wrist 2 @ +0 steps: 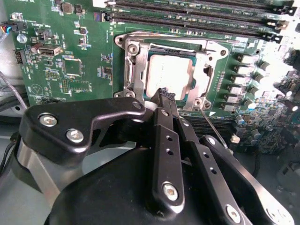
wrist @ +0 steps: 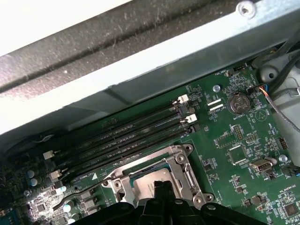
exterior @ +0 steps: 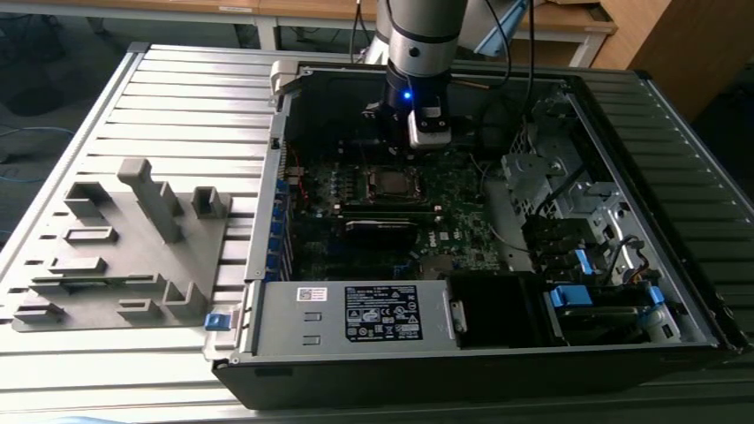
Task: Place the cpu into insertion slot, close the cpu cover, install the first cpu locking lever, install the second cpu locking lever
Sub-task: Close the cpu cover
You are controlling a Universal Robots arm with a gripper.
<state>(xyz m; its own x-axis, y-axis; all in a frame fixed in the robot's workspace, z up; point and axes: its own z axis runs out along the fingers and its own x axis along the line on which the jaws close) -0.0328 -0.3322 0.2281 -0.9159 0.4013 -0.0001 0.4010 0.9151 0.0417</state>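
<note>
two black fingers [wrist 2: 164, 140] sit pressed together, gripping nothing we can see, their tips at the near edge of the cpu cover [wrist 2: 132, 70]. just past them we see the cpu [wrist 2: 169, 75] lying flat in the insertion slot [exterior: 370, 183], framed by that lowered cover. farther on, long memory slots [wrist 2: 197, 18] cross the green board [wrist 2: 70, 70].

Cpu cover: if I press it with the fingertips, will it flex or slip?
The cpu cover looks like thin sheet metal with a big window, so it probably flexes slightly. Its shiny surface may let the gripper slide. Lying flat over the cpu, it seems unlikely to tip.
</note>
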